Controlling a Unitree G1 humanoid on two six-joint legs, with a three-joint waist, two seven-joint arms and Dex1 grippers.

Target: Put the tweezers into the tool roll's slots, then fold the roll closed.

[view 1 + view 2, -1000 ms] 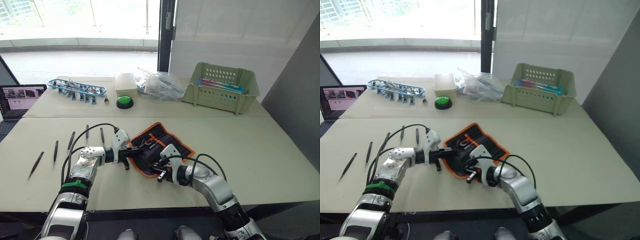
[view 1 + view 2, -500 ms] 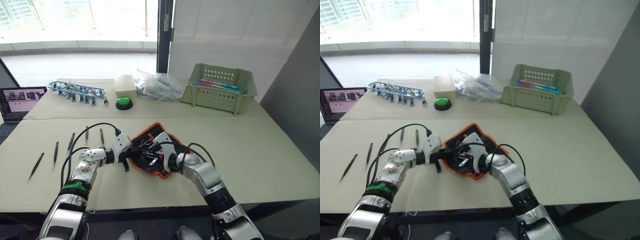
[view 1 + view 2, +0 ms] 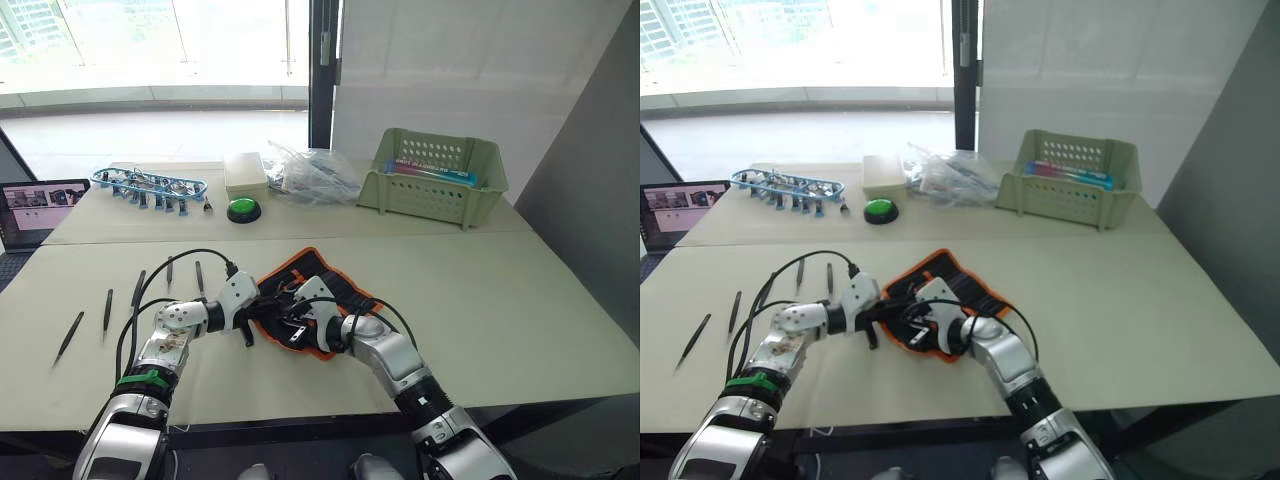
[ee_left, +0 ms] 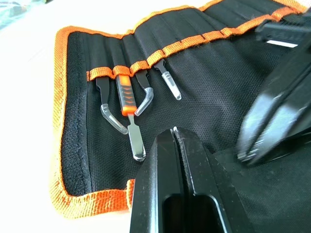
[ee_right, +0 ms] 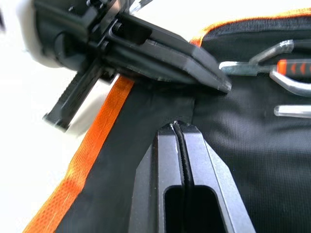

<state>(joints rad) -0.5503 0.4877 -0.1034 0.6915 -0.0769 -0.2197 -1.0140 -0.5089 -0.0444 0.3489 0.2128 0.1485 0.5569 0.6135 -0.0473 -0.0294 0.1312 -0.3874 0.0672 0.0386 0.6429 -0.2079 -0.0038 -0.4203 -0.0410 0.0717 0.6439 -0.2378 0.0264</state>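
Five tweezers (image 3: 107,309) lie loose on bench (image 3: 520,290), left of tool roll (image 3: 325,285); none slotted, roll unfolded. Left gripper (image 4: 178,141) and right gripper (image 5: 179,130) both shut, tips against roll fabric.

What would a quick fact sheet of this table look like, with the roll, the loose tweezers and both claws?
tool roll: open on the near table, some tools slotted inside
loose tweezers: five lying on the table to the robot's left of the roll
left claw: shut, at the roll's near edge
right claw: shut, tips against the roll's fabric
basket: pale green, far right
green button: on the far table
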